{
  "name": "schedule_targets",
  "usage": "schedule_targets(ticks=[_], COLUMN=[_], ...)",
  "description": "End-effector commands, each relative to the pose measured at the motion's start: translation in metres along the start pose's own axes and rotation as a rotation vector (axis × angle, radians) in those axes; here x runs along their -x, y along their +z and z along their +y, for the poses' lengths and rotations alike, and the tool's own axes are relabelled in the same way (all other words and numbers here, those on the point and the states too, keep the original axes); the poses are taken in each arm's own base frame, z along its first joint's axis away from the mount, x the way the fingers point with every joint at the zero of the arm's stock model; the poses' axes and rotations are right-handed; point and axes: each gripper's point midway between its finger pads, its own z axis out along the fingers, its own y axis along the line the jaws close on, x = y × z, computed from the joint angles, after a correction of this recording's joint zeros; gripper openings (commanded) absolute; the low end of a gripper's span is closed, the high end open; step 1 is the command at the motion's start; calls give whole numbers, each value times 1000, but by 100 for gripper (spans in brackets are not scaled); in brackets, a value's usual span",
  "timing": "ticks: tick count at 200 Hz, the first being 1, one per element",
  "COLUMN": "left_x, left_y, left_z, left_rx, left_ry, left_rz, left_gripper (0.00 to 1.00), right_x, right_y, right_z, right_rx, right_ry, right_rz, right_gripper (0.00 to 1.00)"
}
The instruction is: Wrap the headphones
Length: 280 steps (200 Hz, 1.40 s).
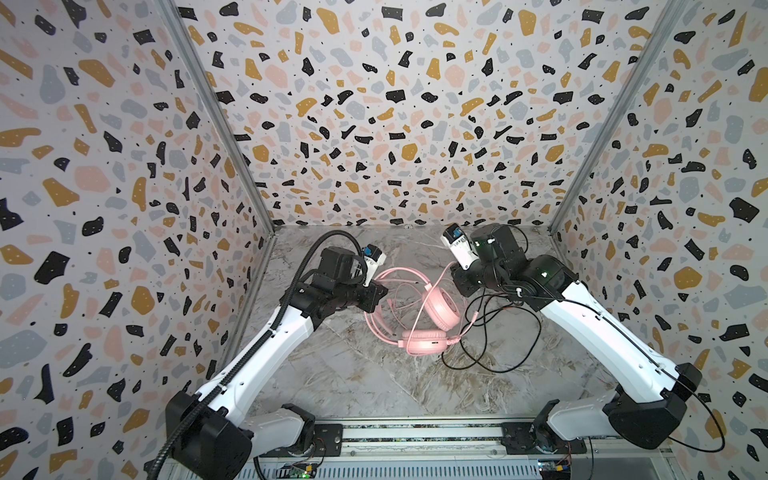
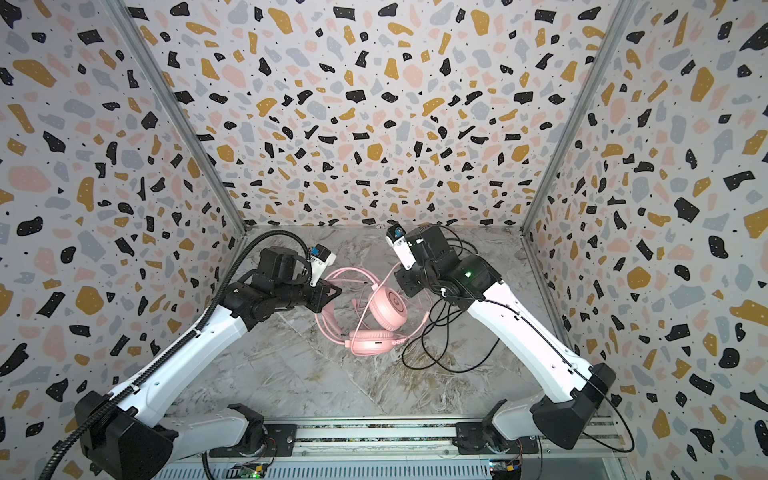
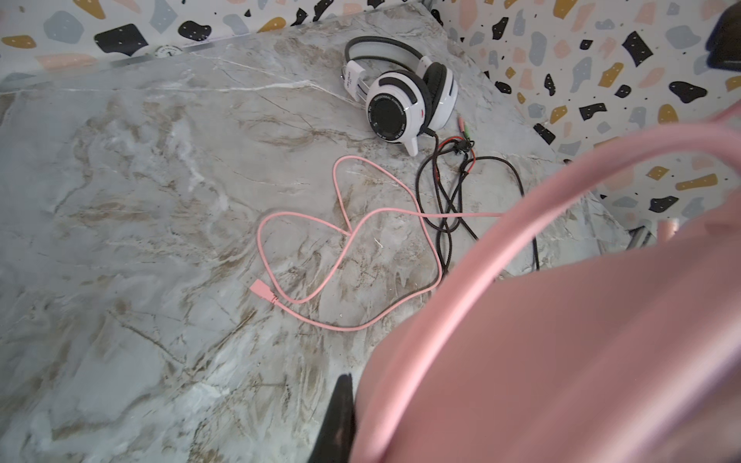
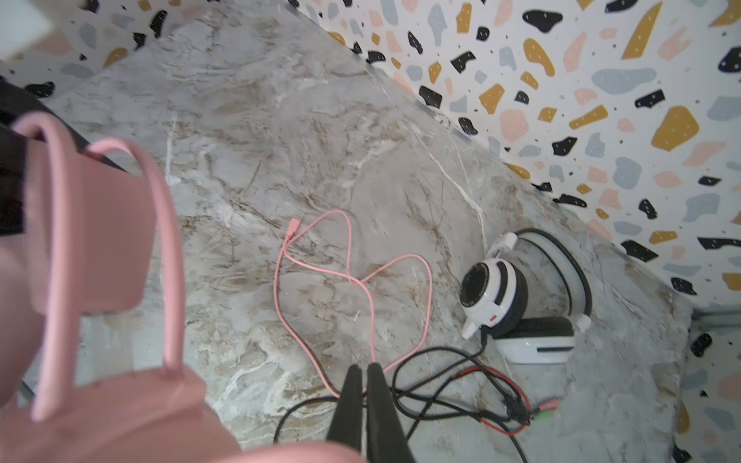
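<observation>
The pink headphones (image 1: 442,307) (image 2: 388,305) hang tilted over the middle of the marble table, close and blurred in the left wrist view (image 3: 561,320) and the right wrist view (image 4: 100,224). My left gripper (image 1: 380,293) (image 3: 353,381) is shut on their headband; only one black finger (image 3: 341,417) shows. My right gripper (image 1: 459,286) (image 4: 365,366) is shut on the thin pink cable (image 4: 363,286), which loops on the table to its plug (image 3: 260,288). The white-and-black headphones (image 3: 405,100) (image 4: 497,292) lie by the far right wall, hidden under my right arm in both top views.
A tangled black cable (image 1: 490,365) (image 4: 441,405) with red strands lies under and beside my right gripper, crossing the pink cable. Patterned walls close the marble table (image 1: 332,374) on three sides. A rail with both arm bases runs along the front edge.
</observation>
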Motion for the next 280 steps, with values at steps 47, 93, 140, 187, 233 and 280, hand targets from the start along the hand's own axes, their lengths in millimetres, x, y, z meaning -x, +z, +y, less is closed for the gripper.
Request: schedule_targets(ticks=[47, 93, 140, 187, 233, 280], left_x=[20, 38, 63, 80, 102, 121], left_y=[-22, -37, -55, -63, -81, -100], left_z=[-64, -80, -93, -96, -106, -105], left_rx=[-287, -355, -414, -445, -504, -496], left_ry=[84, 86, 83, 37, -21, -97], left_rz=[-76, -180, -250, -288, -358, -358], left_gripper=[0, 0, 0, 0, 0, 0], right_x=[25, 7, -8, -37, -35, -56], right_y=[9, 9, -6, -10, -13, -5], right_z=[14, 24, 16, -11, 0, 7], right_rx=[75, 158, 205, 187, 332, 342], right_ry=[-33, -12, 36, 143, 162, 157], right_rz=[-148, -180, -231, -233, -310, -355], right_gripper=[0, 8, 53, 64, 74, 90])
